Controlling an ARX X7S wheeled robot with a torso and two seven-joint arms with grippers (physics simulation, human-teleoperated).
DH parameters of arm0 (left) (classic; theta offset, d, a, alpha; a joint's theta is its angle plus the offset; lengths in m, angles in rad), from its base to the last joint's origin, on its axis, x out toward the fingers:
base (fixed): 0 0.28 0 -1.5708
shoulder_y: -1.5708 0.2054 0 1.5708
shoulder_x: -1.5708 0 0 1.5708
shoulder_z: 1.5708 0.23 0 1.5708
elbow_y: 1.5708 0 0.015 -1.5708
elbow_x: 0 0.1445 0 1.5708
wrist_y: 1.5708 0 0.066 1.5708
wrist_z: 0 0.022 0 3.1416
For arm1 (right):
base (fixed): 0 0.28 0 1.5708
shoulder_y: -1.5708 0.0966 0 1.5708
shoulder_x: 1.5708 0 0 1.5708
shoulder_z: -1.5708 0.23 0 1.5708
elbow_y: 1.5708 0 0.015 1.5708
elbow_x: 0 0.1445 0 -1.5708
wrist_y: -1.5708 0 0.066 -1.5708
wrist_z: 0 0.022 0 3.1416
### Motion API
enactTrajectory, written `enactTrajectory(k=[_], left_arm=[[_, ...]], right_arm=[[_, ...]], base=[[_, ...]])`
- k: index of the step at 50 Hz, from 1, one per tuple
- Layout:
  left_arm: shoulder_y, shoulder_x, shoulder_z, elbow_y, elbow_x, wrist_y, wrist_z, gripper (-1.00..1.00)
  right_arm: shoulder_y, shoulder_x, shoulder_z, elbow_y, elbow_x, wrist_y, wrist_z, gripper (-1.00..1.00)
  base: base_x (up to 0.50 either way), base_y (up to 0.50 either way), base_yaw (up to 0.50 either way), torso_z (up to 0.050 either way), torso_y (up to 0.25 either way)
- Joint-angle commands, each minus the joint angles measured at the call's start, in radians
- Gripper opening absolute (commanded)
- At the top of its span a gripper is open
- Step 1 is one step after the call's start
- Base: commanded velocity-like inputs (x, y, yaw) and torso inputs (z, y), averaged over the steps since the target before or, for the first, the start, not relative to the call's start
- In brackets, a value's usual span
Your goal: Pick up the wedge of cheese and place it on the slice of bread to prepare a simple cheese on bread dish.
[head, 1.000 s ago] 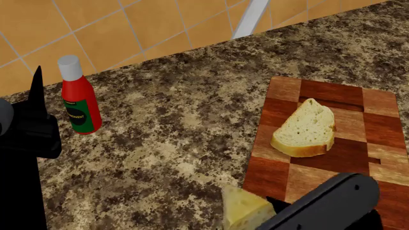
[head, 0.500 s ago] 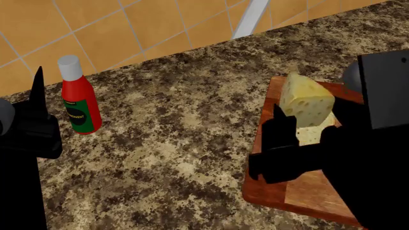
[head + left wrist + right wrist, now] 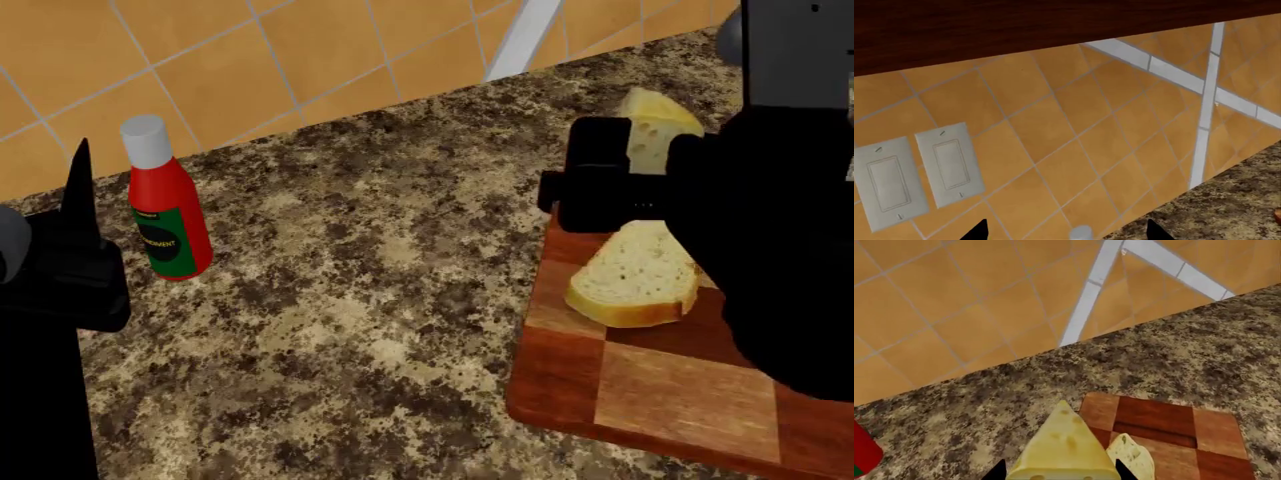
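Observation:
My right gripper (image 3: 1061,472) is shut on the wedge of cheese (image 3: 1064,447), pale yellow with round holes, and holds it in the air above the slice of bread. In the head view the cheese (image 3: 657,125) pokes out behind the black right arm, over the far part of the bread (image 3: 638,275). The bread lies flat on the wooden cutting board (image 3: 641,385); one corner of it shows in the right wrist view (image 3: 1133,455). My left gripper (image 3: 1064,235) is open and empty, its tips pointing at the tiled wall, far to the left.
A red condiment bottle (image 3: 167,205) with a grey cap stands on the granite counter (image 3: 360,300) at the left, by the left arm. An orange tiled wall (image 3: 267,60) runs behind the counter, with two light switches (image 3: 917,175) on it.
My right gripper has carried the cheese up from the counter's front edge and further back over the board. The bread, half hidden half a second ago, shows again. The left arm has not moved.

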Motion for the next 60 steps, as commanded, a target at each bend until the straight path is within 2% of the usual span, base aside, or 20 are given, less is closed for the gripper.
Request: enactTrajectory(k=[1,17,33,60], left_arm=[[-0.001,-0.002,0.002,-0.002,-0.003,0.002,-0.001,1.0],[-0.004,-0.004,0.005,-0.003,-0.005,0.005,-0.002,1.0],[-0.005,-0.007,0.007,-0.004,-0.006,0.009,-0.005,1.0],[-0.009,-0.008,0.015,-0.01,-0.007,0.015,-0.005,1.0]], right_arm=[[0.0,-0.098,-0.032,0.177,-0.062,0.026,-0.038,-1.0],[-0.023,-0.162,-0.085,0.323,-0.13,0.026,-0.029,-1.0],[-0.042,-0.185,-0.103,0.372,-0.16,0.017,-0.037,-1.0],[-0.062,-0.254,-0.124,0.492,-0.247,-0.055,-0.167,-1.0]], base=[[0.0,0.0,0.0,0.0,0.0],[0.0,0.0,0.0,0.0,0.001],[0.0,0.0,0.0,0.0,0.0],[0.0,0.0,0.0,0.0,0.0]])
